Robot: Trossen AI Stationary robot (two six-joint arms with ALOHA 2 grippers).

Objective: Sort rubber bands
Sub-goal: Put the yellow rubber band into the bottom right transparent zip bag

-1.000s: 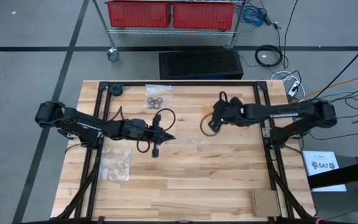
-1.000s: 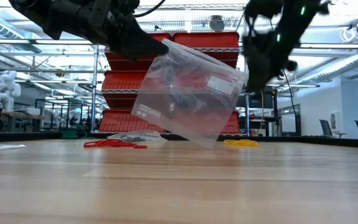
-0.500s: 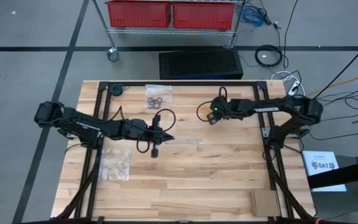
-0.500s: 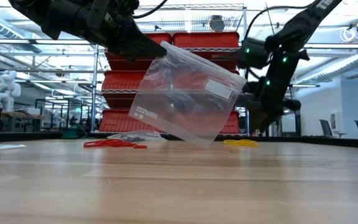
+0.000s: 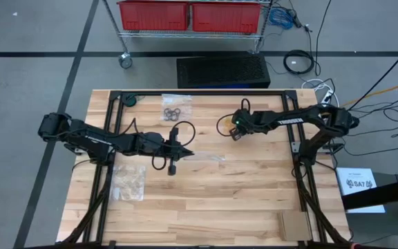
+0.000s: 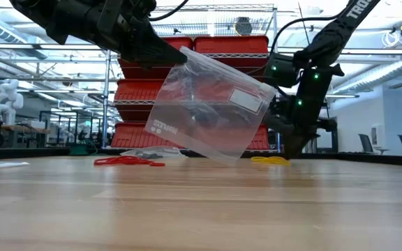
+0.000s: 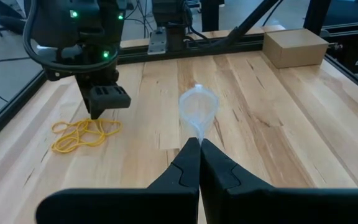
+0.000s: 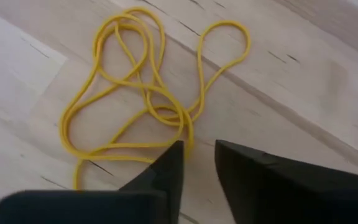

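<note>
A loose tangle of yellow rubber bands (image 8: 148, 93) lies on the wooden table (image 5: 254, 200), also seen in the low view (image 6: 271, 160) and the left wrist view (image 7: 82, 132). My right gripper (image 8: 197, 158) stands down over them, open with a narrow gap, and one yellow strand runs up to that gap. It also shows from across the table (image 7: 107, 102). My left gripper (image 7: 199, 146) is shut on a clear plastic bag (image 6: 208, 111) held up above the table's middle. Red rubber bands (image 6: 128, 161) lie flat on the table farther back. My left gripper pinches the clear bag at its upper corner (image 6: 183, 56) between its two shut fingers, which come nearly level from the table's left. The bag hangs tilted below and ahead of the fingers, clear of the table. My right gripper: whether its fingertips (image 8: 169, 162) touch the yellow strand I cannot tell.
A clear bag holding black bands (image 5: 176, 107) lies at the table's far side, and another with tan bands (image 5: 128, 181) lies near the left. A cardboard box (image 5: 294, 223) sits at the near right corner. Black frame rails (image 5: 206, 92) border the table.
My right gripper has come down from well above the table to just over the yellow rubber bands, shifting a little toward the table's left and tipping more steeply downward. The left gripper and its bag have stayed where they were.
</note>
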